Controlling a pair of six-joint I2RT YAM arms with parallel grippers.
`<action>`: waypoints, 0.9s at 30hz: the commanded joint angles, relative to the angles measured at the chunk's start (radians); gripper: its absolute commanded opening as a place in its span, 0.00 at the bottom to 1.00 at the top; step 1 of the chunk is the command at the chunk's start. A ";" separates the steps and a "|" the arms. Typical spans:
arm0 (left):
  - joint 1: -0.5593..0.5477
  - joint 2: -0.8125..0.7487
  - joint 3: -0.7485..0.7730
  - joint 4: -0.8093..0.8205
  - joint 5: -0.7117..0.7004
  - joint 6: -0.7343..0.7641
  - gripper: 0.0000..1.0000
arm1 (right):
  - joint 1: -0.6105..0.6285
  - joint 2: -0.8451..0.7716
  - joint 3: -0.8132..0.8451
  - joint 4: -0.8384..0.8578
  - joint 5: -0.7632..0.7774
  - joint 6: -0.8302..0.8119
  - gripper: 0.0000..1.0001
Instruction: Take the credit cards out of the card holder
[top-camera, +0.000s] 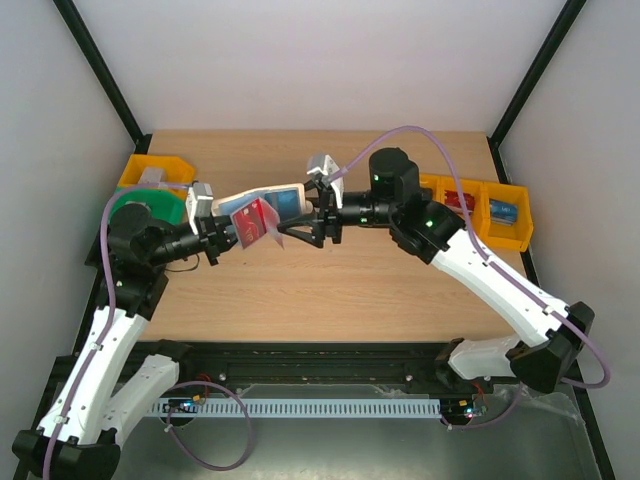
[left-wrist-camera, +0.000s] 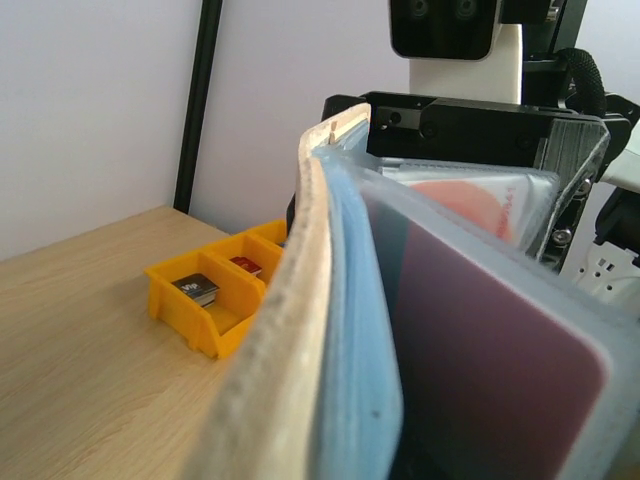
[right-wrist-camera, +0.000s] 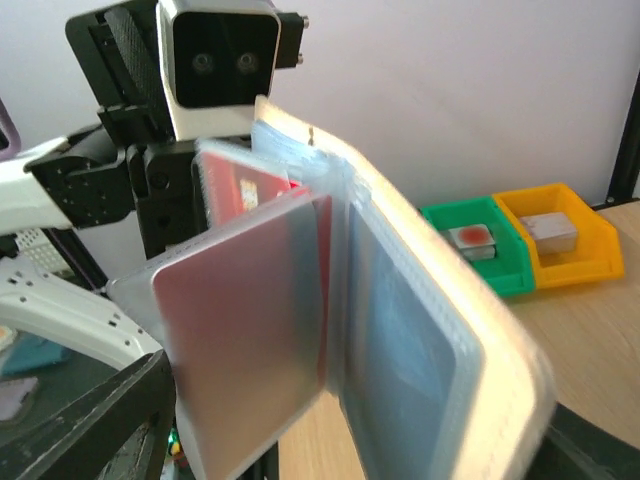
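The card holder (top-camera: 262, 200), beige outside and blue inside, is held open in the air between both arms. It also shows in the left wrist view (left-wrist-camera: 285, 330) and the right wrist view (right-wrist-camera: 500, 330). A red credit card (top-camera: 256, 222) sits in a clear sleeve that fans out from it, seen close in both wrist views (left-wrist-camera: 500, 370) (right-wrist-camera: 250, 330). My left gripper (top-camera: 222, 232) is shut on the holder's left end. My right gripper (top-camera: 302, 222) is open around its right end. The holder hides the fingertips in the left wrist view.
A yellow bin (top-camera: 155, 172) and a green bin (top-camera: 145, 208) stand at the table's far left, each with a small card stack (right-wrist-camera: 470, 238) inside. Three yellow bins (top-camera: 505, 215) with cards line the far right (left-wrist-camera: 200, 300). Grey walls close in both sides.
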 joint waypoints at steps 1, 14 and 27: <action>0.004 -0.018 -0.012 0.076 0.030 -0.020 0.02 | -0.009 -0.043 0.017 -0.133 0.027 -0.120 0.74; 0.004 -0.020 -0.010 0.081 0.042 -0.025 0.02 | -0.009 0.004 0.005 0.101 -0.048 0.084 0.15; 0.069 -0.112 -0.173 -0.033 -0.014 0.123 0.78 | -0.063 0.104 0.282 -0.422 0.625 0.024 0.02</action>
